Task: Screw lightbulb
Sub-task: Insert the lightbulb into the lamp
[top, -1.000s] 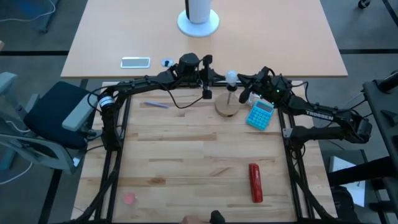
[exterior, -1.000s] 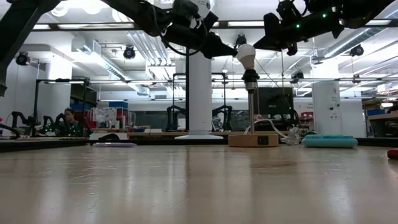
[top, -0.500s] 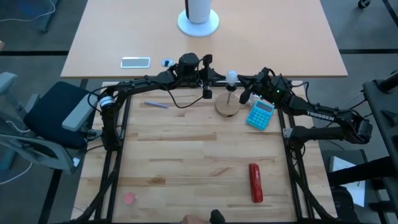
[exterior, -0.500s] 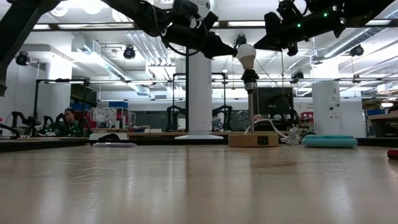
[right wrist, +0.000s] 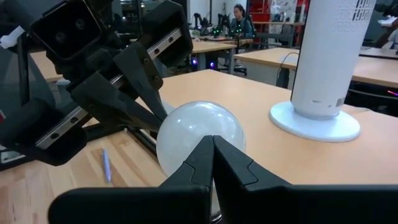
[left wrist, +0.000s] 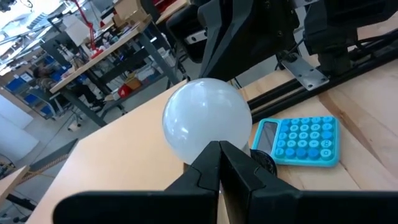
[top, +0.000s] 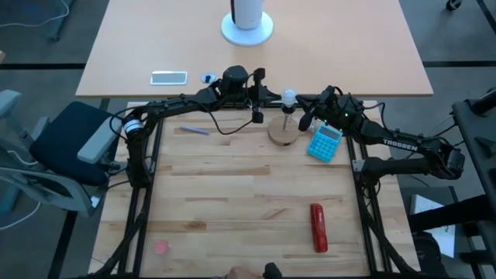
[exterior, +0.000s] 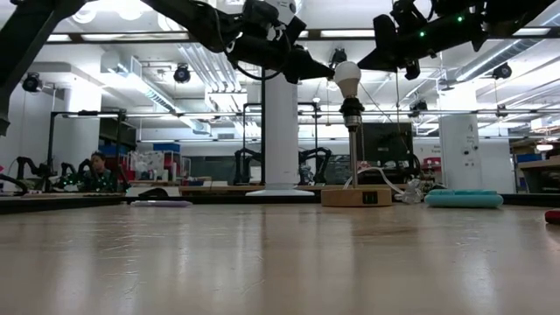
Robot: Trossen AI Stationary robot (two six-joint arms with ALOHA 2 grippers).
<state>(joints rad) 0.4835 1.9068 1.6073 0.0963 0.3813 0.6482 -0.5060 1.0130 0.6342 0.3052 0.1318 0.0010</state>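
Observation:
The white lightbulb (top: 288,96) (exterior: 347,77) stands upright in a dark socket (exterior: 352,109) atop a thin post on a round wooden disc (top: 283,133), near the table's far edge. My left gripper (top: 274,95) (exterior: 329,75) is shut, and its tip meets the bulb from the table's left. My right gripper (top: 302,98) (exterior: 364,65) is shut too, with its tip at the bulb's opposite side. In each wrist view the bulb (left wrist: 205,121) (right wrist: 199,134) fills the space just beyond that arm's closed fingertips. My left gripper lays the tip of its shut fingers (exterior: 322,72) against the bulb's rounded side (exterior: 337,77), coming about level from the table's left. The bulb stays upright in its socket. My right gripper sets the tip of its shut fingers (exterior: 371,61) against the bulb's upper side (exterior: 357,70) from the table's right, about level; a hair's gap there cannot be ruled out.
A blue calculator (top: 324,142) lies right of the disc, under my right arm. A red oblong thing (top: 318,227) lies near the front right, a pen (top: 194,130) at the left. Beyond the far edge stand a white cylinder (top: 247,19) and a phone (top: 168,77).

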